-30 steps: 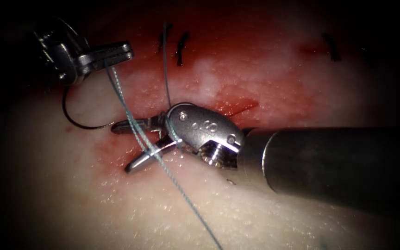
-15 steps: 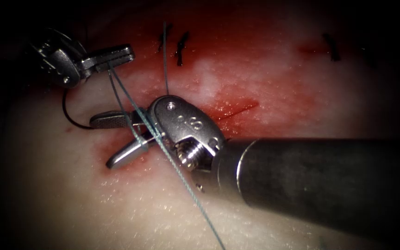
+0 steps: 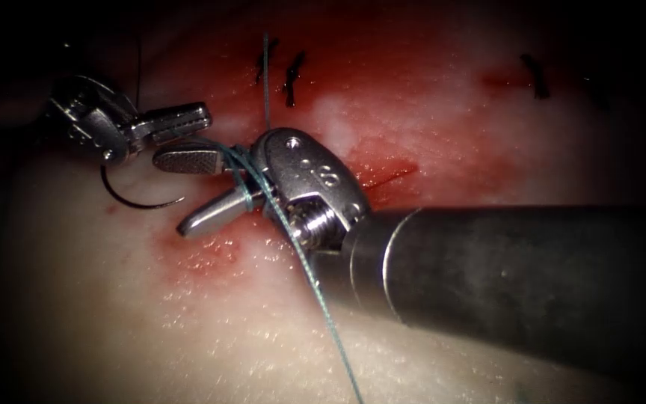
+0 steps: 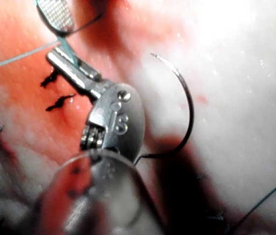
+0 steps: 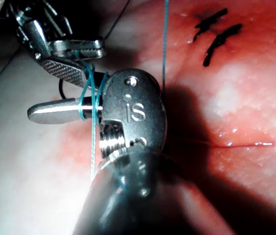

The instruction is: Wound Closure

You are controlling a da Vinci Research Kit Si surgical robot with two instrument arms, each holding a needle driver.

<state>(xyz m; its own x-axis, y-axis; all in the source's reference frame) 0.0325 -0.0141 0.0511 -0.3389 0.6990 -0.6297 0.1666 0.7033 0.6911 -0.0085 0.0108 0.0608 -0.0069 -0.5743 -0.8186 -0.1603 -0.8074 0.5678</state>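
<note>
My left tool [image 3: 205, 114] sits at the upper left of the tissue [image 3: 188, 329], left of the cut [image 3: 383, 178], jaws shut on the teal thread [image 3: 315, 292]. The same tool's tip [image 4: 51, 55] shows thread leaving it. My right tool [image 3: 170, 193] reaches in just below it, jaws open, holding nothing; the thread is looped around the jaws near their hinge [image 5: 90, 105]. Its upper jaw lies close under the left tool's tip [image 5: 100, 46]. The curved needle [image 3: 132, 200] lies loose on the tissue surface below the left tool, and its whole arc [image 4: 187, 107] is visible.
Dark finished stitches [image 3: 291, 76] sit above the right tool, and another [image 3: 536, 76] at the far right. Red fluid [image 3: 203, 254] stains the tissue around the cut and under the jaws. The right tool's thick shaft [image 3: 525, 277] crosses the lower right.
The right tool has moved left and upward, its open jaws carrying the thread loop close under the left tool's tip. The left tool has shifted slightly down. The needle has stayed put.
</note>
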